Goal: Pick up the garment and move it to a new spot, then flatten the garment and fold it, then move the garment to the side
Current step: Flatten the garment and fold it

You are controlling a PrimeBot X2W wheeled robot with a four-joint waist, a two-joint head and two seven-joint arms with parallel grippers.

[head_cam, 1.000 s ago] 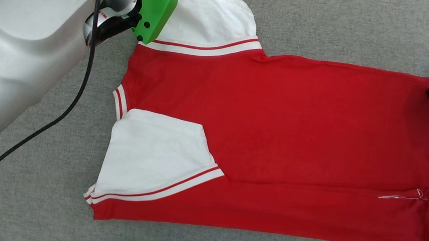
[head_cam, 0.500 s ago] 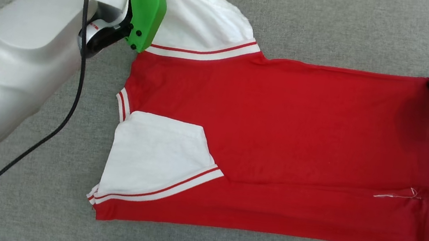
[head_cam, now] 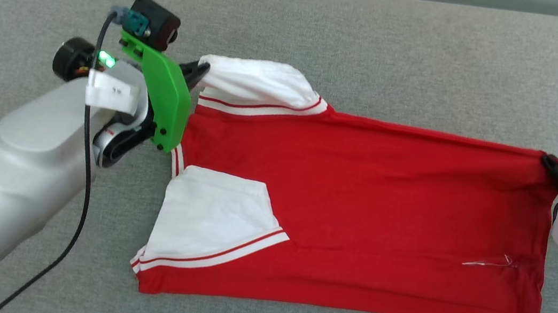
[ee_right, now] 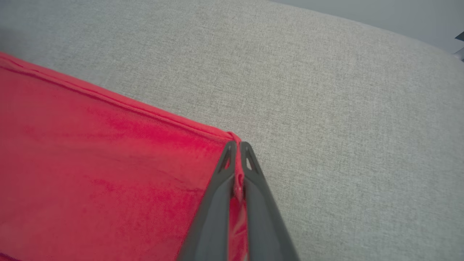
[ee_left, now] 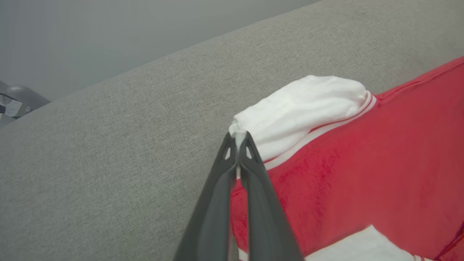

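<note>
Red thin-fabric jersey T-shirt with white short sleeves and red-white stripe trim is spread on grey woven fabric surface, plain side up, neck end toward robot's left. Left claw is pinched shut on edge of far white sleeve, which is bunched up; white cloth is seen nipped between the tips in left wrist view. Right claw is clamped shut on far hem corner of red body, red cloth caught between its tips in right wrist view. Far edge is drawn straight between both claws. Near white sleeve is folded over red body. Loose white thread is seen near hem
</note>
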